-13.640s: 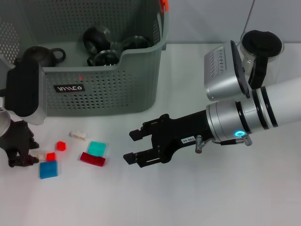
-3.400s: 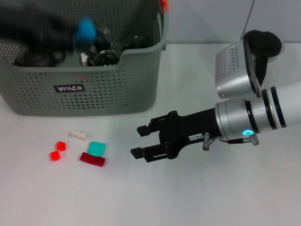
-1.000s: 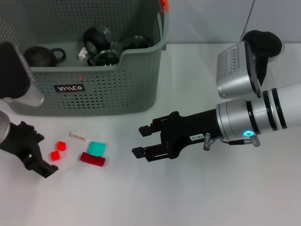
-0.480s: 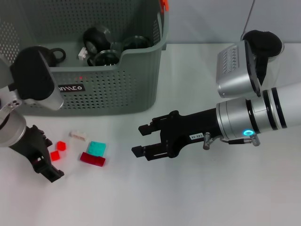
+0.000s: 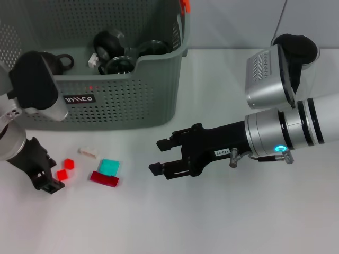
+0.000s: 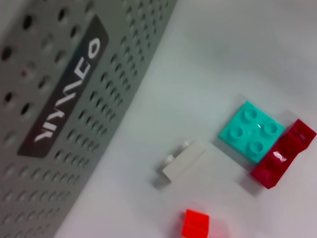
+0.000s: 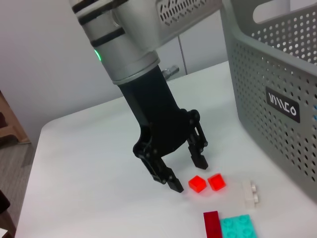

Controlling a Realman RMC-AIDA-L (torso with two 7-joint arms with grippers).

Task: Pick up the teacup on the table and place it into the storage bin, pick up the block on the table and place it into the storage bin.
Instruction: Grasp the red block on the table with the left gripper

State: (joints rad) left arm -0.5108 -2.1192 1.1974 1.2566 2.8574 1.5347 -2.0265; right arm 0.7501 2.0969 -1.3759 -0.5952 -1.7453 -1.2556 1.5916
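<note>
The grey-green storage bin (image 5: 122, 100) stands at the back left, and a dark teacup (image 5: 107, 44) lies on its side inside it. No teacup shows on the table. Two small red blocks (image 5: 62, 174) (image 5: 69, 164) lie in front of the bin. My left gripper (image 5: 52, 173) is low over them, open and holding nothing. In the right wrist view the left gripper (image 7: 188, 173) has its fingertips (image 7: 176, 186) right beside one red block (image 7: 197, 184). My right gripper (image 5: 161, 156) hovers open and empty over the table's middle.
A white block (image 5: 87, 152), a teal plate block (image 5: 109, 166) and a dark red bar (image 5: 104, 179) lie right of the red ones. A dark teapot (image 5: 45, 61) and glass cups (image 5: 119, 64) share the bin. A black-lidded jar (image 5: 294, 50) stands back right.
The blue block has left the table. My left arm has come back down from over the bin and shifted up and left to the red blocks. The right arm has barely moved.
</note>
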